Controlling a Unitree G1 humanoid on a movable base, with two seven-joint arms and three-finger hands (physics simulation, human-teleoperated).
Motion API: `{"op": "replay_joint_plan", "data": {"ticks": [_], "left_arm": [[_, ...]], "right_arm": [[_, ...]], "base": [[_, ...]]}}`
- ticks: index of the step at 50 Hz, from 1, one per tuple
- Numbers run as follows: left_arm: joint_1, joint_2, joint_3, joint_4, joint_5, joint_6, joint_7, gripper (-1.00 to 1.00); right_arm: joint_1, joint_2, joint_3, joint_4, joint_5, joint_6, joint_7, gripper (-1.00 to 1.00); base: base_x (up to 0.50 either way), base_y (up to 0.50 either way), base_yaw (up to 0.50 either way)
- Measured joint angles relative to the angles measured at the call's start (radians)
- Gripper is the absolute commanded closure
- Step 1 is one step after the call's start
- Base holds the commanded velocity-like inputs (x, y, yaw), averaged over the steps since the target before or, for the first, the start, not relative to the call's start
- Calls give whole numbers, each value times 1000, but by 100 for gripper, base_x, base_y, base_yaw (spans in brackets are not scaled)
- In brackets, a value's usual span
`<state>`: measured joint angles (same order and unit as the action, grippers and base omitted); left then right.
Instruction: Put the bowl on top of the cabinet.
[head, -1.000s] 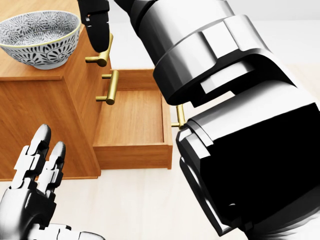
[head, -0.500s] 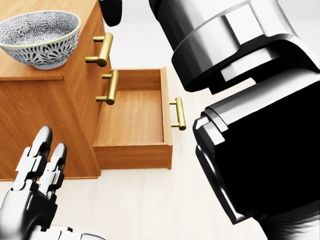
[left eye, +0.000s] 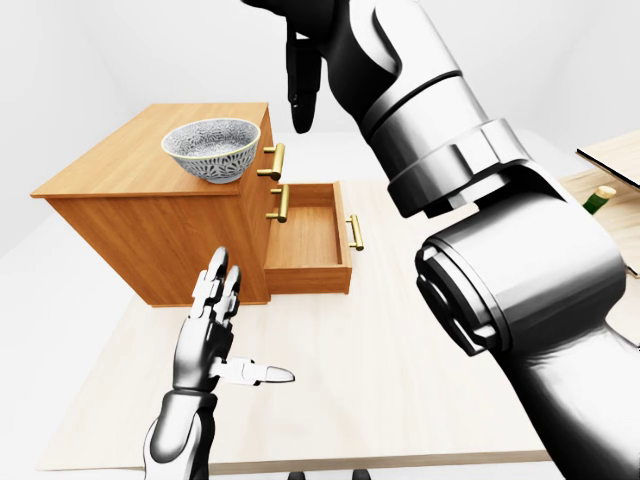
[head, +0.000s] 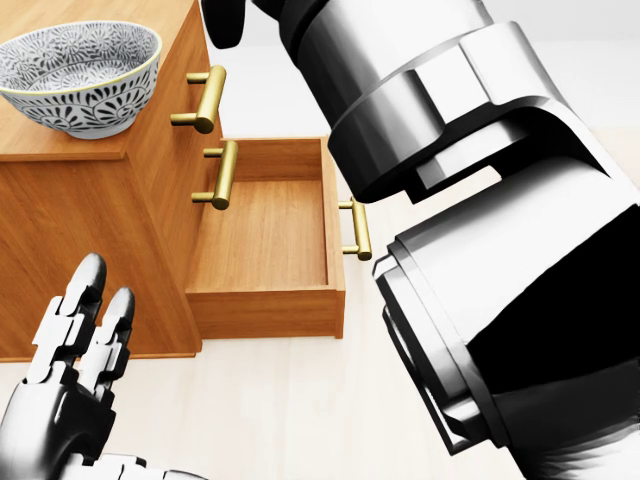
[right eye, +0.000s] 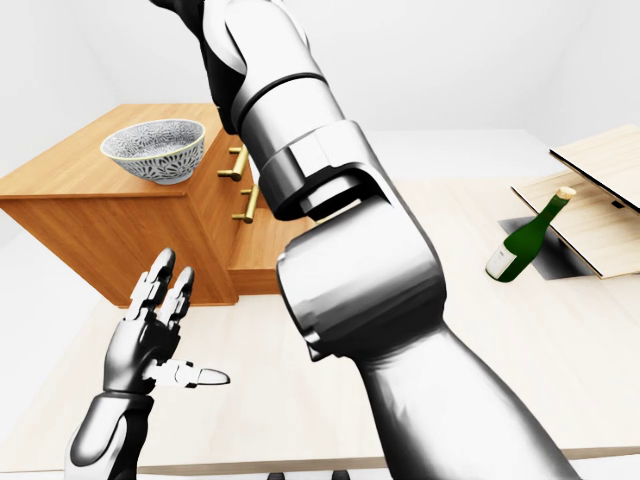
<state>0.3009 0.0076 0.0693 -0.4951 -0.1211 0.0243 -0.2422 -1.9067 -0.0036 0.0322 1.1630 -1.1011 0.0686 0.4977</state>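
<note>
Pale wood makes up the broad counter (left eye: 400, 390) that carries everything here. The robot's silver and black right arm (left eye: 500, 250) sweeps up across the views and blocks much of the head view. Next in size is the orange-brown wooden cabinet (left eye: 140, 215), which stands on the counter toward the left of the left-eye view. Its lower drawer (head: 265, 235) is pulled out to the right and shows a bare floor. The blue-and-white patterned ceramic bowl (left eye: 211, 150) sits upright on the cabinet's top, near the edge above the drawers, and nothing touches it. The right hand (left eye: 303, 95) hangs dark above and to the right of the bowl, apart from it and holding nothing. I cannot tell whether its fingers are spread or drawn together. The left hand (left eye: 205, 345) is raised low over the counter with its fingers straight and apart and its thumb out to the side, also empty. A green glass bottle (right eye: 523, 240) leans well off to the right in the right-eye view. The small brass bar handles (head: 210, 98) on the drawer fronts are the least of it. Judged from this, the task does not look done, since the bowl rests on the cabinet and the lower drawer still stands open. No brand, label text or other writing can be read on anything.
</note>
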Motion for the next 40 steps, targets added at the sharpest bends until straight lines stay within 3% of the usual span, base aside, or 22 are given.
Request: {"op": "replay_joint_plan", "data": {"ticks": [4, 40], "left_arm": [[1, 0, 0, -1, 0, 0, 0, -100], [11, 0, -16, 10, 11, -24, 7, -100]], "right_arm": [[4, 6, 10, -7, -3, 19, -8, -100], [54, 42, 51, -58, 9, 19, -67, -100]], "base": [[0, 0, 0], [0, 0, 0]]}}
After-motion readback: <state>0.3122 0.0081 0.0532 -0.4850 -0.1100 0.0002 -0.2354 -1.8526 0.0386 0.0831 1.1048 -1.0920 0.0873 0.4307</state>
